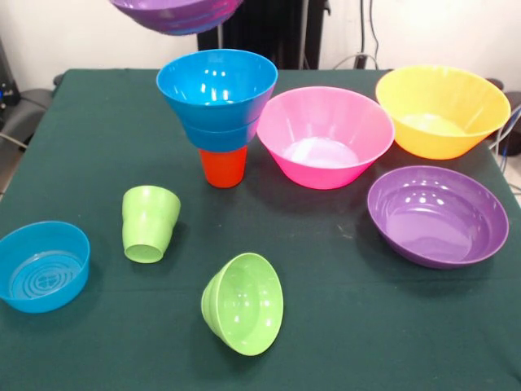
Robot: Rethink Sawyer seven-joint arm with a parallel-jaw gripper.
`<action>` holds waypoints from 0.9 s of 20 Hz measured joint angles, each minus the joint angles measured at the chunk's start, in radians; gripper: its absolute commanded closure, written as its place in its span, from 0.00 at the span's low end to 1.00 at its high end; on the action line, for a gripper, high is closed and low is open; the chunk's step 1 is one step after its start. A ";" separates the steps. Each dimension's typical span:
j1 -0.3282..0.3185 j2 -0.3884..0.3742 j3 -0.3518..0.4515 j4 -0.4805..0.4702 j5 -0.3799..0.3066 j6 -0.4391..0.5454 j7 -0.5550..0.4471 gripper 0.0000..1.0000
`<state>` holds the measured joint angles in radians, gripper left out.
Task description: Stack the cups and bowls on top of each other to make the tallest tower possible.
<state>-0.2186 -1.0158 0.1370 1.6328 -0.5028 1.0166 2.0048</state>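
You are looking at a dark green tabletop (342, 342) covered in cloth, with a pale wall behind it and a black upright column at the far side. Cables hang down the wall to the right of that column, and a dark, grey-topped object sits off the tabletop's far left corner.

Take the tower (216, 114) as your landmark: an orange cup (222, 167) stands on the cloth as its base, with two blue bowls (216, 85) nested on it, widening upward. Just right of the tower sits the pink bowl (324, 134), upright, close beside the stack; whether they touch cannot be told. Beyond the pink bowl, farther right, is the yellow bowl (442, 110), also upright. Right of the tower and nearer the camera rests a purple bowl (437, 214), upright. Nearer the camera and left of the tower, the green cup (149, 223) lies tilted with its base towards the camera. Farther left, at the tabletop's edge, a third blue bowl (42, 265) sits upright. Straight towards the camera from the tower, a small green bowl (242, 303) lies on its side, its mouth facing the camera.

Above the tower, at the picture's top edge, a second purple bowl (175, 14) hangs in the air, clear of the blue bowls. You cannot see the gripper itself, but it is clamped on that bowl.
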 measured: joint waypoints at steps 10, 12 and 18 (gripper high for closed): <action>0.068 0.063 -0.073 0.000 0.000 -0.086 0.046 1.00; 0.078 0.069 -0.086 0.001 0.000 -0.099 0.052 1.00; 0.127 0.081 -0.142 0.003 0.001 -0.138 0.073 1.00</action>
<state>-0.0913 -0.9345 -0.0049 1.6361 -0.5022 0.8788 2.0781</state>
